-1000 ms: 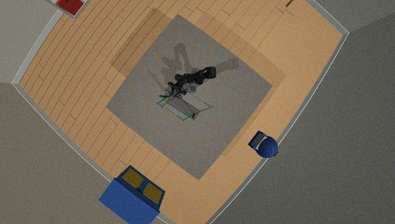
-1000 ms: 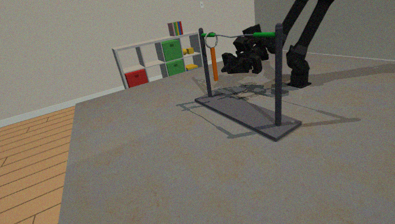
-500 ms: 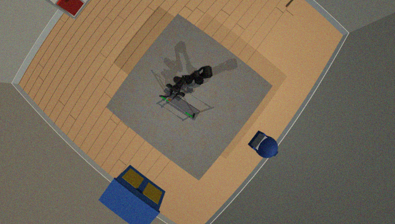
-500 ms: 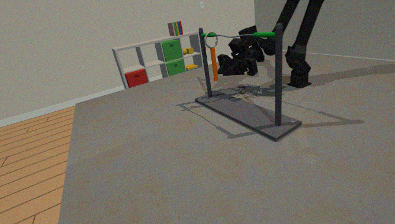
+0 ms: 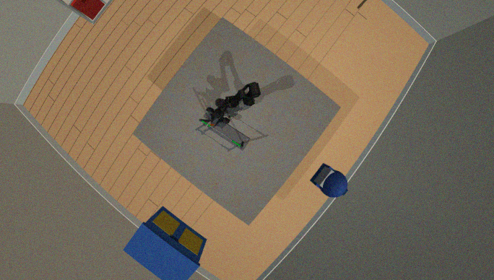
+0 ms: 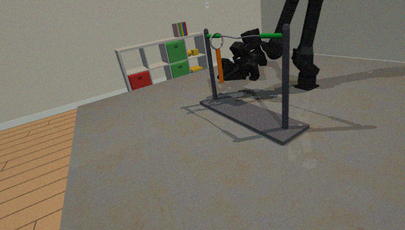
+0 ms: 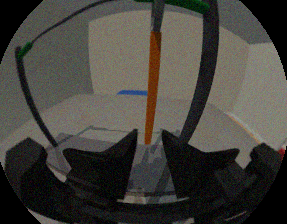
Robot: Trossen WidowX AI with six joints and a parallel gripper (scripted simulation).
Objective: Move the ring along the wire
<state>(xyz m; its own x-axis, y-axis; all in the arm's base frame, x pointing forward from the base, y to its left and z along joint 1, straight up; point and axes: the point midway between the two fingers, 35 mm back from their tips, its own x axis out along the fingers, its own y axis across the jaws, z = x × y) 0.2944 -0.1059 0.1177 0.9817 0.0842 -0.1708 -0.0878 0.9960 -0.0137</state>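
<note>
- The step in hand, as I judge it, is the approach to the orange handle (image 7: 152, 86): the gripper (image 7: 148, 152) should come in level with the handle's lower end centred between the fingers, and close only once the handle sits fully between them.
- The gripper is part-spread and pinches nothing; in the wrist view the handle's lower tip stands in the gap, though whether it touches a finger I cannot tell.
- A low grasp keeps the arm well away from the thin grey wire (image 6: 238, 37) (the part that must never be touched).
- The ring (image 6: 216, 41) hangs on the green part (image 6: 213, 35) next to the far post (image 6: 209, 63), with the handle hanging straight down.
- From the exterior view the gripper (image 6: 227, 72) sits just behind the handle's bottom, low over the tabletop (image 6: 167, 155).
- The other green part (image 6: 270, 35), beside the near post (image 6: 285, 77), is the goal.
</note>
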